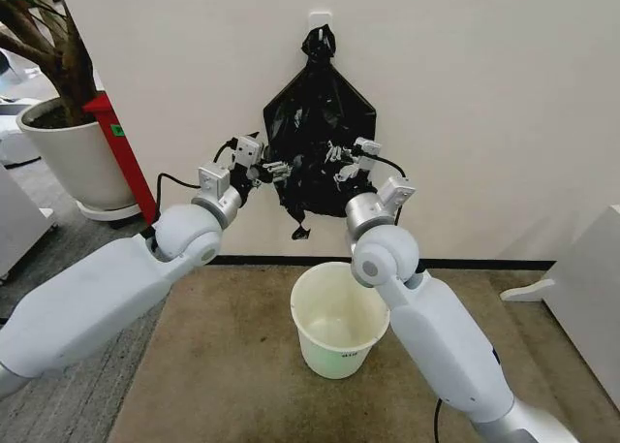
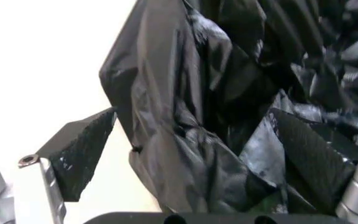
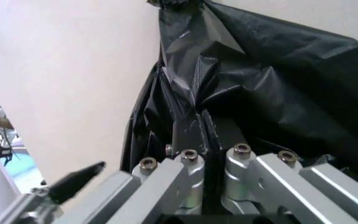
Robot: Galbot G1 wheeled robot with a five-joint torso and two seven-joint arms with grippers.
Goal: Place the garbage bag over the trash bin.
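The garbage bag [image 1: 308,189] hangs crinkled against the wall, under a flat black bundle [image 1: 320,104] with a knotted top. In the head view both grippers are raised at the bag. My left gripper [image 1: 278,168] is at its left side. In the left wrist view that gripper [image 2: 195,119] is open, its fingers [image 2: 79,154] spread wide with glossy folds of the bag [image 2: 229,93] between them. My right gripper [image 1: 339,162] is at the bag's right side. In the right wrist view it [image 3: 199,119] is shut, pinching the bag's film [image 3: 260,84]. The trash bin [image 1: 334,351] stands open on the floor right below the bag.
A large white planter [image 1: 73,157] with a tree stands at the far left, with a red panel [image 1: 121,152] beside it. A white cabinet [image 1: 591,288] is at the right. The wall hook [image 1: 320,18] holds the bundle. Brown carpet [image 1: 223,365] surrounds the bin.
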